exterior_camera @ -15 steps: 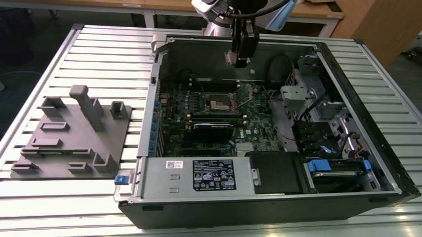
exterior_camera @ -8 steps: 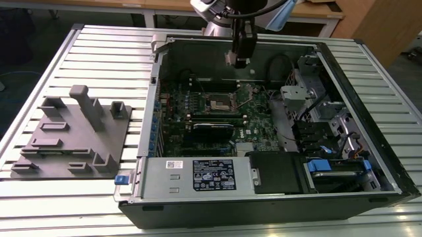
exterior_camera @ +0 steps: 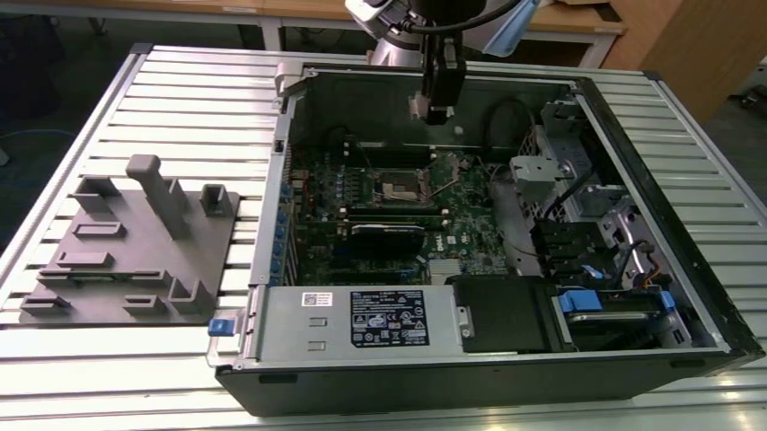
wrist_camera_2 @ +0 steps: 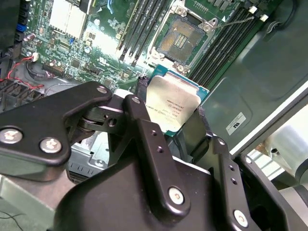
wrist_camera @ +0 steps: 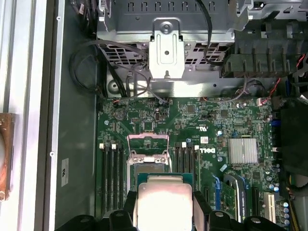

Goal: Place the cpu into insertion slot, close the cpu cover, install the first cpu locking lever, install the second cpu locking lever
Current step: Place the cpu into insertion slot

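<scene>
In both wrist views my gripper [wrist_camera_2: 171, 103] [wrist_camera: 163, 204] is shut on the cpu [wrist_camera_2: 175, 98] [wrist_camera: 162, 192], a flat square chip with a pale silvery face, gripped by its edges between two black fingers [wrist_camera_2: 142, 86]. The insertion slot [wrist_camera_2: 185, 39] lies open on the green motherboard just beyond the chip, its dark centre bare. In the first wrist view the cpu cover [wrist_camera: 148, 144] stands swung up off the slot [wrist_camera: 149, 167]. A thin wire lever [wrist_camera_2: 236, 21] sticks out beside the slot. In the exterior view the gripper [exterior_camera: 434, 109] hangs over the far part of the open case, above and behind the slot [exterior_camera: 401, 184].
The computer case [exterior_camera: 671, 269] lies open on a slatted metal table [exterior_camera: 180, 81]. Black memory slots [wrist_camera_2: 134, 29] flank the slot. A drive cage [exterior_camera: 563, 180], a power supply [exterior_camera: 359, 319], a heat sink [wrist_camera: 243, 150] and cables crowd the board. A grey fixture plate [exterior_camera: 132, 242] sits at the exterior view's left.
</scene>
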`<action>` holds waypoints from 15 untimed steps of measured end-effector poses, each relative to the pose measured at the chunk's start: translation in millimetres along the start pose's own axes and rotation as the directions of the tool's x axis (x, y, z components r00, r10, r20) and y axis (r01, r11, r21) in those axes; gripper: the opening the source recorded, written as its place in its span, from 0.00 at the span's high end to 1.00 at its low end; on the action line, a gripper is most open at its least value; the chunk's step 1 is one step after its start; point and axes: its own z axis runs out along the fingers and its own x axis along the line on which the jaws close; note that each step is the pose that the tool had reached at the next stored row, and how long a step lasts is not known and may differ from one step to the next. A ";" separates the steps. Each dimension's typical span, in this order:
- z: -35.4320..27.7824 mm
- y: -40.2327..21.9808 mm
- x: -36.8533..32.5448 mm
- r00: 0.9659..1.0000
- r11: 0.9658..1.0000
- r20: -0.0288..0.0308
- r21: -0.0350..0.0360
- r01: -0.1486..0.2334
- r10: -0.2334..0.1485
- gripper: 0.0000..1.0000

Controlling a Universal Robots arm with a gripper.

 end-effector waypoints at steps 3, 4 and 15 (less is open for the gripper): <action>0.7 -0.1 0.0 1.000 1.000 0.000 0.000 0.000 0.000 0.46; 0.9 -0.1 0.0 1.000 1.000 0.000 0.000 0.000 0.000 0.46; 3.3 -0.3 0.0 1.000 1.000 0.000 0.000 0.000 0.000 0.46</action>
